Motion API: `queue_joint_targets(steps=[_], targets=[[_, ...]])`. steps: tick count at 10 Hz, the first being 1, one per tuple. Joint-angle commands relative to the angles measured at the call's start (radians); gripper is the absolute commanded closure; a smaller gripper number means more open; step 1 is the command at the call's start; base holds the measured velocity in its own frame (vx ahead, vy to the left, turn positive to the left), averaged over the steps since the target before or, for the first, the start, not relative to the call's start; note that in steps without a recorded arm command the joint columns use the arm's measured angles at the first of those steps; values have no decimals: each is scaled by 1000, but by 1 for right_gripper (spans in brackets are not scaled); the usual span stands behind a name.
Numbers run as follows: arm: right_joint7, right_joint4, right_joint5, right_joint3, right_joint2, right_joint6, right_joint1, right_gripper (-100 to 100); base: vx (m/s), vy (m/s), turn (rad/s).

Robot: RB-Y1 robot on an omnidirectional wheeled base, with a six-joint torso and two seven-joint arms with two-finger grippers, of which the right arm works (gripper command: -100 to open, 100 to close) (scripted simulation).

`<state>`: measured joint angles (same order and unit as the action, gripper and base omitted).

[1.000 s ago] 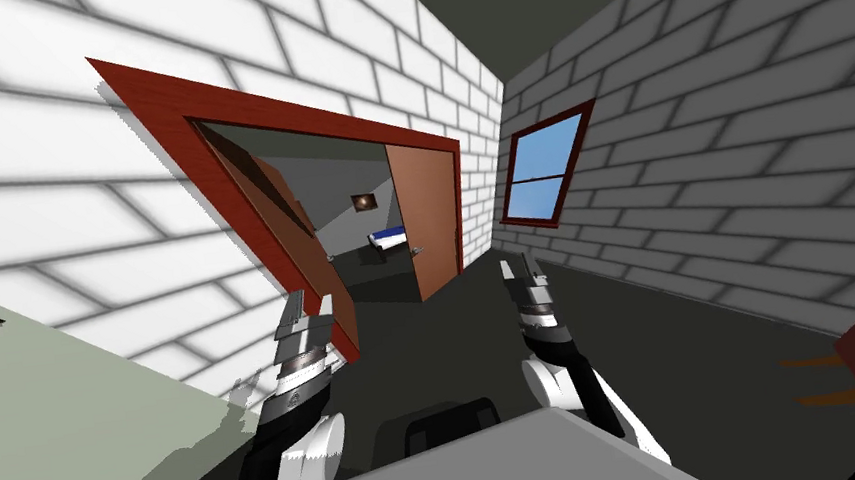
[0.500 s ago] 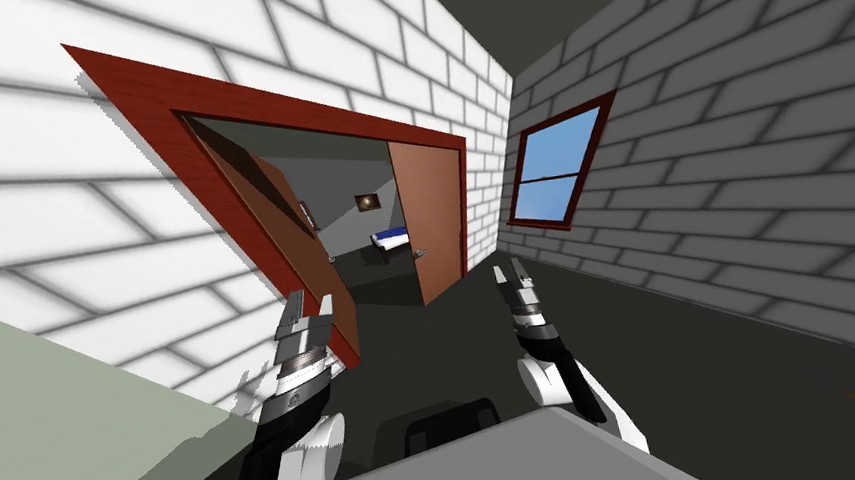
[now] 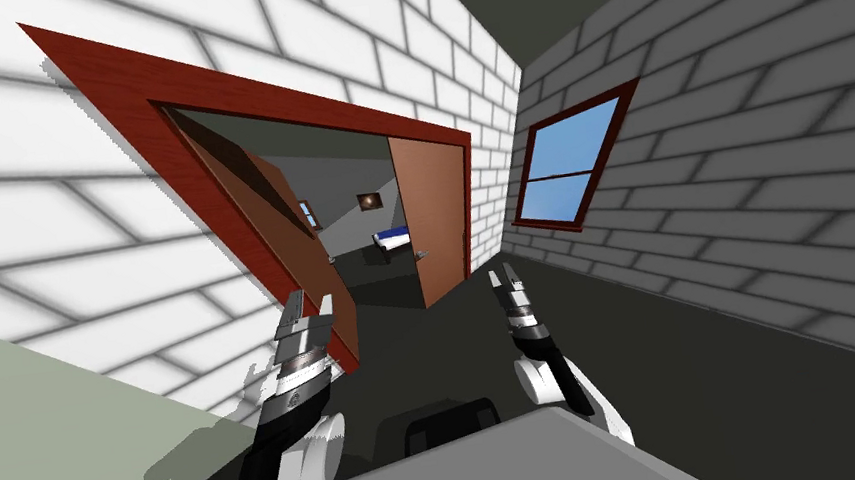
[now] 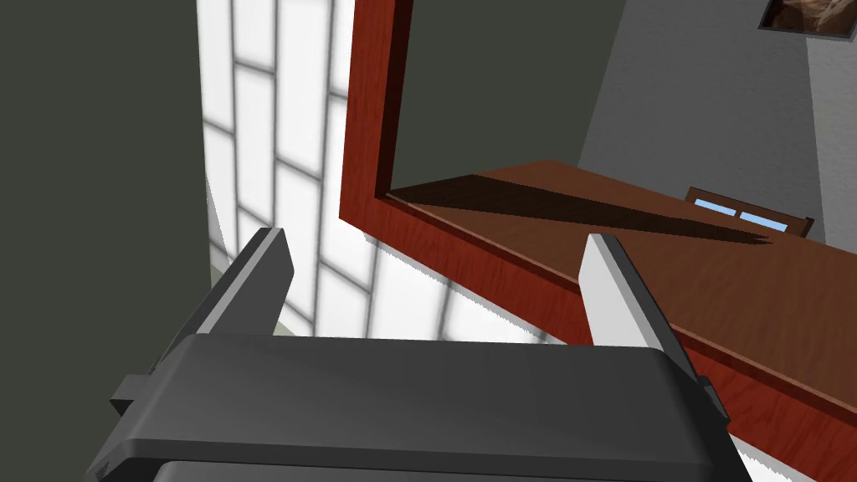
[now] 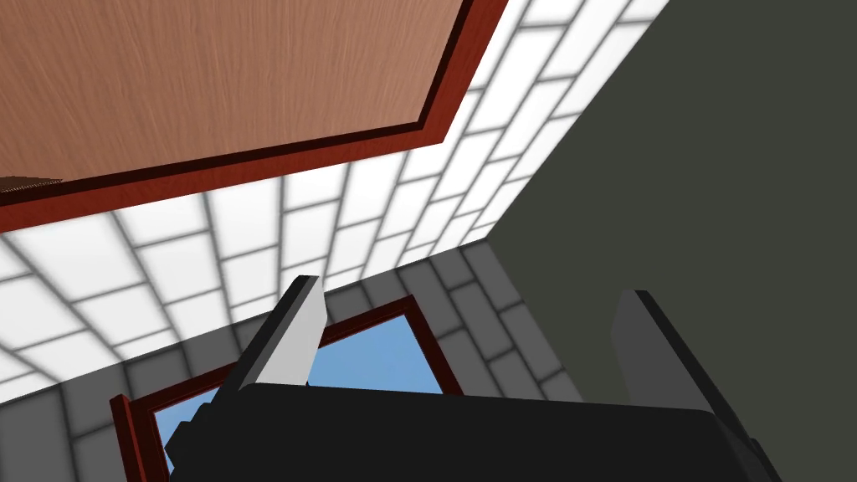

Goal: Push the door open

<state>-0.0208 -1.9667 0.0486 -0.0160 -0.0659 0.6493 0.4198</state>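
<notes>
Ahead of us in the head view, a red-brown door frame [image 3: 197,89] stands in the white brick wall [image 3: 32,227]. The left door leaf [image 3: 292,257] and the right door leaf [image 3: 433,216] are both swung partway inward, with a bed [image 3: 391,238] beyond the gap. Our left gripper [image 3: 312,300] hovers near the left leaf's lower edge, and our right gripper [image 3: 505,275] hangs near the right leaf, apart from it. A window [image 3: 572,160] sits in the grey side wall [image 3: 769,163].

From the left wrist view, our fingers [image 4: 269,266] are spread and hold nothing, with the frame and brown leaf past them.

From the right wrist view, our fingers [image 5: 300,330] are likewise released, with the right leaf and window beyond.
</notes>
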Motion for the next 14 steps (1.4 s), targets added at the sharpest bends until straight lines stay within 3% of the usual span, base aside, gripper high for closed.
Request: queue_joint_targets(steps=[1,5,14], targets=[[1,37,-4,-4,-4,6,-14,-100,88,-15,48],[1,160,-18,-15,-18,17,-61,-100,131,-26,66],[1,356,-39,-33,-28,33,-136,-100,104,-29,50]])
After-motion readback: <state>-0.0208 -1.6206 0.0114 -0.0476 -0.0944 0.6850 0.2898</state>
